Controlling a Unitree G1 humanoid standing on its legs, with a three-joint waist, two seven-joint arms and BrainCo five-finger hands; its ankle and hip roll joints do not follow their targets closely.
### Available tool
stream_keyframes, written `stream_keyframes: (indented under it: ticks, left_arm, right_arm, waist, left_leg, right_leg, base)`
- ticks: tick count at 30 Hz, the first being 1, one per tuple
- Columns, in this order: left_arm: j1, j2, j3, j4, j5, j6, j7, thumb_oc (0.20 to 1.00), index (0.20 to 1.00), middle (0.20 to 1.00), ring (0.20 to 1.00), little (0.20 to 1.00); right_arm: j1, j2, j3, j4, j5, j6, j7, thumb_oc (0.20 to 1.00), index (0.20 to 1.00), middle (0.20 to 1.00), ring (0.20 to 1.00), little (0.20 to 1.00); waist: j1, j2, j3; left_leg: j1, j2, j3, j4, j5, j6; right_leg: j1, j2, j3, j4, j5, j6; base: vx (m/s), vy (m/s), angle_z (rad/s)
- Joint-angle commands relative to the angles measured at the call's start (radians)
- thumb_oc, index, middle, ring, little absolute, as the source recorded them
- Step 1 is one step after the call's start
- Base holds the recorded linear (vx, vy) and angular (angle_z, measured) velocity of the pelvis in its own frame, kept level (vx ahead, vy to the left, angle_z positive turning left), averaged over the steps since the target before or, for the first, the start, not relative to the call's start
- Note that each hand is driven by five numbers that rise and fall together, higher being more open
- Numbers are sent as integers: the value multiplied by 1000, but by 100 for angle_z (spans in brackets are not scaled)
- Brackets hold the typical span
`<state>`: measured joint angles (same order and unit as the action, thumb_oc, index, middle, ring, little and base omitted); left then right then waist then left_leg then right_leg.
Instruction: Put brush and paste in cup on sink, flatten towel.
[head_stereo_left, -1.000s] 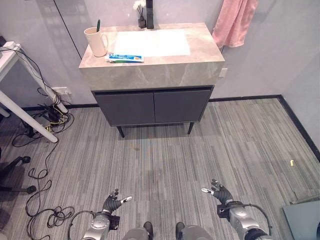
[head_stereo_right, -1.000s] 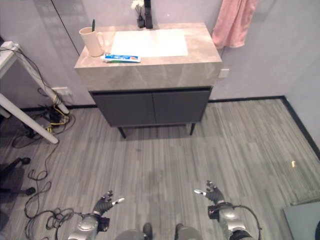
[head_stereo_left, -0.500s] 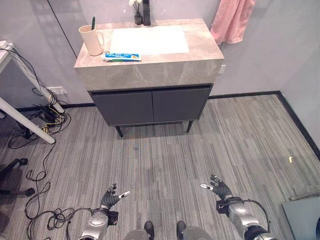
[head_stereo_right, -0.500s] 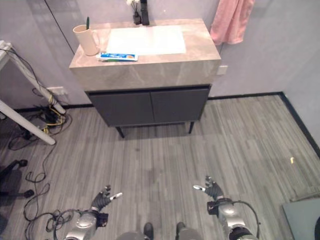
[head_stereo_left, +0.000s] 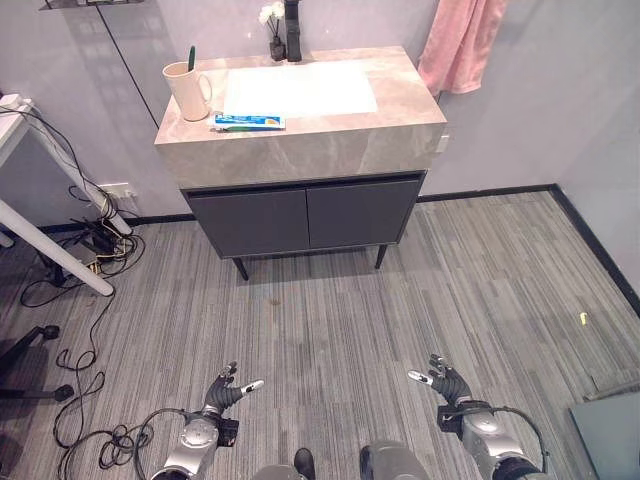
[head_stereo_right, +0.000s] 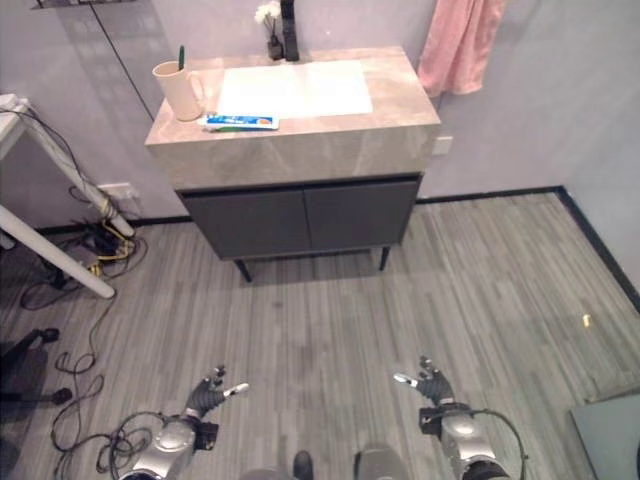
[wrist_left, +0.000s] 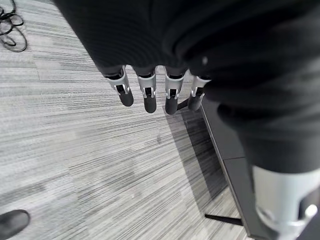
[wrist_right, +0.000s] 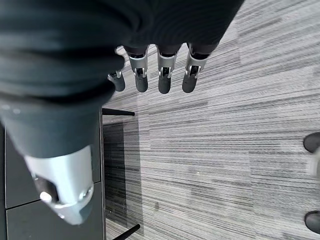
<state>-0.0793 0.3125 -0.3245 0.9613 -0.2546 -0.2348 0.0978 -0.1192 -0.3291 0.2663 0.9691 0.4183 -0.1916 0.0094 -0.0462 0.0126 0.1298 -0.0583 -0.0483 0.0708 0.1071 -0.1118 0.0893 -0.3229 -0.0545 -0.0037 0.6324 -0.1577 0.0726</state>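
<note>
A cream cup (head_stereo_left: 189, 89) stands at the left end of the marble sink counter (head_stereo_left: 320, 140), with a dark green toothbrush (head_stereo_left: 191, 57) upright in it. A blue and white toothpaste tube (head_stereo_left: 249, 121) lies flat on the counter beside the cup. A pink towel (head_stereo_left: 461, 43) hangs bunched on the wall right of the sink. My left hand (head_stereo_left: 222, 396) and right hand (head_stereo_left: 447, 386) hang low over the floor, far from the sink, both open and holding nothing. Straight fingers (wrist_left: 146, 95) show in the left wrist view, and the right wrist view has straight fingers (wrist_right: 163, 75) too.
A white basin (head_stereo_left: 300, 88) is set into the counter, with a black tap (head_stereo_left: 292, 20) and a small vase of white flowers (head_stereo_left: 273, 25) behind it. A dark cabinet (head_stereo_left: 308, 213) stands under the counter. A white table leg (head_stereo_left: 50, 246) and tangled cables (head_stereo_left: 95, 235) lie left.
The whole picture has shifted slightly, so the camera moved. Both hands stay low and open, with no visible change at the sink.
</note>
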Motion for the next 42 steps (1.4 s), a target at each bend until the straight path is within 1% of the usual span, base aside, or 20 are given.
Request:
stream_keyframes:
  ticks: [1, 6, 8, 9, 10, 12, 15, 16, 17, 20, 23, 25, 27, 32, 34, 35, 36, 38, 39, 42]
  left_arm:
    - [-47, 42, 22, -38, 47, -20, 5, 1000, 1000, 1000, 1000, 1000]
    - [-52, 36, 31, -83, 29, -25, 14, 1000, 1000, 1000, 1000, 1000]
    - [-47, 35, 15, -110, 39, -24, -1, 1000, 1000, 1000, 1000, 1000]
    - [-47, 34, 11, -106, 50, -23, -2, 1000, 1000, 1000, 1000, 1000]
    - [-66, 24, -9, -100, 43, -20, -7, 1000, 1000, 1000, 1000, 1000]
    - [-103, 16, -23, -89, 28, -19, -2, 1000, 1000, 1000, 1000, 1000]
    - [-125, 10, -36, -85, 25, -20, 8, 1000, 1000, 1000, 1000, 1000]
    - [-122, 8, -34, -74, 29, -25, 15, 1000, 1000, 1000, 1000, 1000]
    - [-113, 4, -29, -63, 32, -33, 24, 1000, 1000, 1000, 1000, 1000]
    - [-118, 1, -38, -59, 34, -30, 29, 1000, 1000, 1000, 1000, 1000]
    - [-113, 8, -38, -70, 23, -28, 27, 1000, 1000, 1000, 1000, 1000]
    - [-106, 14, -39, -80, 32, -30, 24, 1000, 1000, 1000, 1000, 1000]
    - [-105, 26, -40, -77, 54, -26, 23, 1000, 1000, 1000, 1000, 1000]
    - [-93, 50, -36, -100, 76, -25, 18, 1000, 1000, 1000, 1000, 1000]
    - [-93, 58, -32, -101, 75, -26, 18, 1000, 1000, 1000, 1000, 1000]
    - [-94, 60, -32, -99, 81, -24, 20, 1000, 1000, 1000, 1000, 1000]
    - [-115, 60, -37, -68, 93, -25, 23, 1000, 1000, 1000, 1000, 1000]
    - [-128, 58, -35, -35, 99, -29, 29, 1000, 1000, 1000, 1000, 1000]
    - [-134, 54, -31, -19, 94, -30, 31, 1000, 1000, 1000, 1000, 1000]
    - [-135, 51, -40, -23, 111, -29, 30, 1000, 1000, 1000, 1000, 1000]
  right_arm:
    - [-20, -12, -17, -35, 23, -32, 7, 1000, 1000, 1000, 1000, 1000]
    - [-12, -26, -21, -104, 20, -35, 2, 1000, 1000, 1000, 1000, 1000]
    - [54, -52, -38, -152, 17, -37, 12, 1000, 1000, 1000, 1000, 1000]
    - [70, -59, -40, -166, 2, -35, 15, 1000, 1000, 1000, 1000, 1000]
    - [85, -78, -57, -175, 5, -36, 9, 1000, 1000, 1000, 1000, 1000]
    - [85, -93, -60, -196, 18, -41, -1, 1000, 1000, 1000, 1000, 1000]
    - [76, -110, -42, -198, -7, -33, -10, 1000, 1000, 1000, 1000, 1000]
    - [63, -120, -32, -189, -28, -32, -22, 1000, 1000, 1000, 1000, 1000]
    - [59, -115, -28, -184, -34, -42, -33, 1000, 1000, 1000, 1000, 1000]
    - [56, -111, -18, -177, -52, -46, -39, 1000, 1000, 1000, 1000, 1000]
    - [45, -112, -3, -185, -86, -32, -40, 1000, 1000, 1000, 1000, 1000]
    - [37, -110, 12, -195, -116, -20, -28, 1000, 1000, 1000, 1000, 1000]
    - [41, -97, 9, -193, -141, -13, -24, 1000, 1000, 1000, 1000, 1000]
    - [49, -88, 19, -217, -168, -17, -16, 1000, 1000, 1000, 1000, 1000]
    - [41, -87, 29, -221, -181, -17, -17, 1000, 1000, 1000, 1000, 1000]
    - [36, -86, 47, -228, -197, -19, -16, 1000, 1000, 1000, 1000, 1000]
    - [38, -80, 59, -231, -201, -26, -13, 1000, 1000, 1000, 1000, 1000]
    - [36, -77, 68, -232, -208, -30, -15, 1000, 1000, 1000, 1000, 1000]
    - [33, -81, 83, -228, -209, -34, -17, 1000, 1000, 1000, 1000, 1000]
    - [49, -87, 90, -247, -228, -27, -7, 1000, 1000, 1000, 1000, 1000]
  waist:
    - [-16, -23, 46]
    - [-46, -27, 62]
    - [-82, -18, 33]
    - [-86, -10, 19]
    - [-96, -11, 27]
    - [-92, -42, 60]
    - [-79, -49, 80]
    - [-60, -37, 78]
    - [-44, -8, 68]
    - [-31, 4, 58]
    - [-24, 8, 47]
    - [-16, -4, 25]
    - [-19, -31, 4]
    - [-14, -29, -10]
    - [-13, -25, -6]
    - [-22, -26, -3]
    - [-38, -21, 4]
    - [-42, -15, 5]
    - [-54, -25, 6]
    - [-67, -32, 33]
  left_leg:
    - [56, -46, 6, 14, -47, 2]
    - [130, -45, 17, -15, -82, -21]
    - [154, -24, -17, 23, -76, -58]
    - [149, -5, -12, 57, -26, -93]
    - [35, 26, -6, 308, 128, -171]
    - [-84, 28, 5, 515, 215, -212]
    - [-169, 55, 46, 509, 174, -192]
    - [-231, 60, 81, 359, 136, -164]
    - [-256, 111, 94, 90, 206, -165]
    - [-277, 167, 111, -53, 264, -179]
    - [-275, 175, 71, -33, 294, -178]
    - [-299, 144, 78, 53, 250, -151]
    - [-280, 97, 131, 124, 169, -108]
    - [-214, 51, 159, 86, 126, -75]
    - [-195, 46, 162, 59, 128, -71]
    - [-178, 41, 161, 33, 128, -72]
    - [-145, 33, 135, -13, 134, -69]
    - [-119, 37, 139, -46, 136, -73]
    - [-71, 32, 134, -63, 117, -81]
    - [-59, 40, 108, -22, 110, -88]
  right_leg:
    - [15, -18, 51, -171, 172, 65]
    - [-64, -29, -43, -347, 218, 91]
    - [-9, 47, 41, -347, 174, 59]
    - [17, 66, 27, -364, 156, 39]
    - [86, 60, -1, -406, 149, 0]
    - [134, 34, -11, -438, 148, -31]
    - [173, 23, -15, -455, 128, -42]
    - [222, 26, -1, -486, 109, -31]
    - [268, 36, 8, -508, 73, -13]
    - [308, 19, 13, -509, 43, -1]
    - [322, 12, 49, -478, 15, 4]
    - [357, -32, 91, -445, -8, 26]
    - [365, -101, 113, -397, 66, 62]
    - [312, -146, 120, -298, 236, 75]
    - [290, -140, 117, -266, 267, 72]
    - [283, -89, 135, -259, 255, 74]
    - [216, 19, 182, -250, 176, 66]
    - [182, 45, 152, -299, 112, 53]
    - [143, 46, 89, -474, 123, 53]
    - [130, 41, 116, -456, 156, 62]
  base:
    - [153, 14, 12]
    - [281, -76, -18]
    - [547, -286, 38]
    - [505, -402, 101]
    - [364, -366, 100]
    - [221, -313, 83]
    - [226, -116, 26]
    - [584, 93, 1]
    - [585, 92, 2]
    - [434, 104, -69]
    - [416, 155, -41]
    - [515, 277, -59]
    - [489, 269, -82]
    - [277, 196, -32]
    - [137, 124, 6]
    - [182, 129, 13]
    - [182, 129, 26]
    - [177, 55, 37]
    - [255, -31, 31]
    - [131, -76, 2]
